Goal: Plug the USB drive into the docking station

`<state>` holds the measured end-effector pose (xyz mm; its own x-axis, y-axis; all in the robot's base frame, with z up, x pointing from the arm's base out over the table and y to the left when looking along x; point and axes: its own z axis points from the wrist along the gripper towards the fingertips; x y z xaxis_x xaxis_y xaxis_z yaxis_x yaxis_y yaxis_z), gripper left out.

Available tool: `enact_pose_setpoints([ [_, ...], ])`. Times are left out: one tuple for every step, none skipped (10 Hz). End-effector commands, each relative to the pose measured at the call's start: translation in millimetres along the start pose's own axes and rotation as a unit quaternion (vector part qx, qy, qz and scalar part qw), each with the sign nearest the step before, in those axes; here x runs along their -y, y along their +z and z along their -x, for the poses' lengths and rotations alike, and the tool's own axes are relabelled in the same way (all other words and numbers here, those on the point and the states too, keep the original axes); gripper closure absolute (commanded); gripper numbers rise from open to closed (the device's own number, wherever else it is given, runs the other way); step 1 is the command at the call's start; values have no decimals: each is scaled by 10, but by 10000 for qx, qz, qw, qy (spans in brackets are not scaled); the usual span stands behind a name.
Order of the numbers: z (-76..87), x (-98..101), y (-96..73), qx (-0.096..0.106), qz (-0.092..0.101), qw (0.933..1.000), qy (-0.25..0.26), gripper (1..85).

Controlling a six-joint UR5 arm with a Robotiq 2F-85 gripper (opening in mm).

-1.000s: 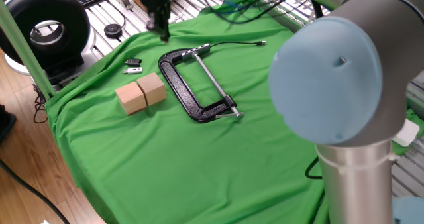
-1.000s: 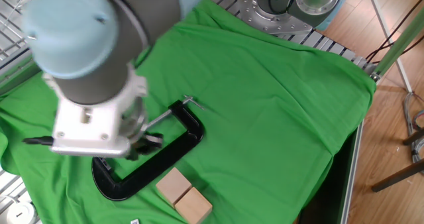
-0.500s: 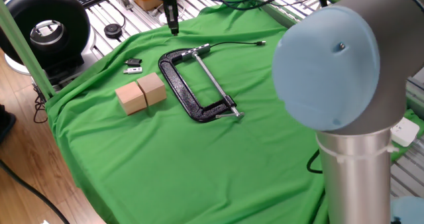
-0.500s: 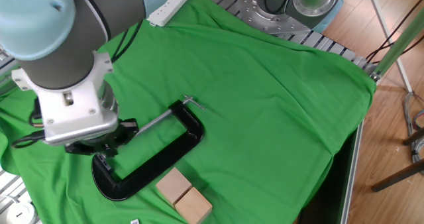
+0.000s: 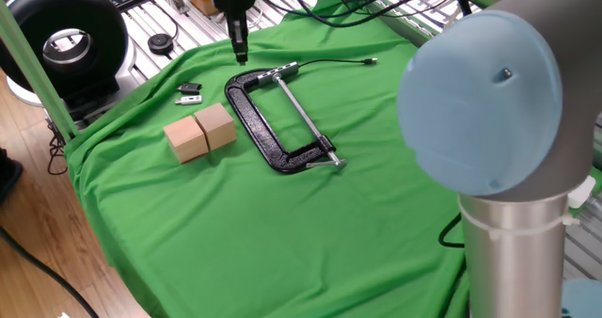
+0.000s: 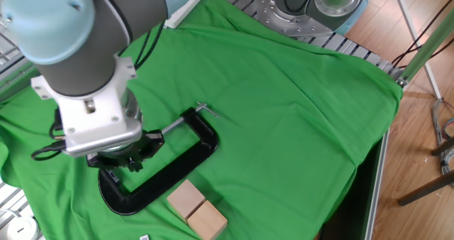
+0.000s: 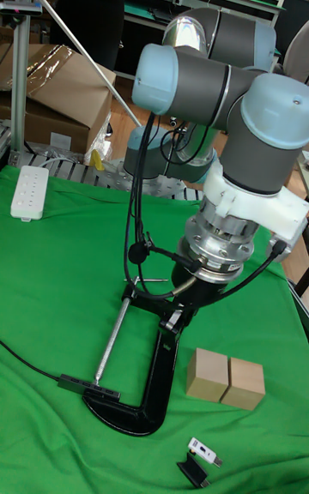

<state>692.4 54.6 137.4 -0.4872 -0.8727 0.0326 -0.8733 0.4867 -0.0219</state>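
My gripper (image 5: 240,41) hangs over the back of the green cloth, fingers pointing down and shut on the USB drive (image 5: 241,56), a slim dark stick poking out below them. The docking station (image 5: 283,71) is a small flat black bar with a thin cable, lying just right of the stick's tip beside the clamp's curved end. In the tall fixed view the docking station (image 7: 77,385) lies by the clamp's screw end, and the wrist hides my fingers. The other fixed view hides both the fingers and the dock behind the arm.
A black C-clamp (image 5: 273,120) lies in the middle of the cloth, just in front of my gripper. Two wooden blocks (image 5: 200,133) sit left of it. A small black-and-silver piece (image 5: 189,93) lies behind the blocks. The arm's big elbow (image 5: 489,102) fills the right foreground.
The gripper swung right and toward the back, then came back slightly left and lower, closer to the clamp's curved end. Nothing on the cloth has moved.
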Motion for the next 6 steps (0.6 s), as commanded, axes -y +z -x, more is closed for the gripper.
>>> enact_pose_setpoints([
  [-74, -103, -3, -95, 214, 9958, -882, 840],
  [-204, 63, 16, -111, 199, 9942, -1050, 840],
  [-278, 149, 63, -76, 156, 9940, -1081, 840],
  [-295, 213, 133, 12, 127, 9935, -1127, 840],
  [-287, 244, 209, 116, 136, 9932, -1150, 840],
  [-314, 328, 267, 157, 79, 9932, -1149, 840],
])
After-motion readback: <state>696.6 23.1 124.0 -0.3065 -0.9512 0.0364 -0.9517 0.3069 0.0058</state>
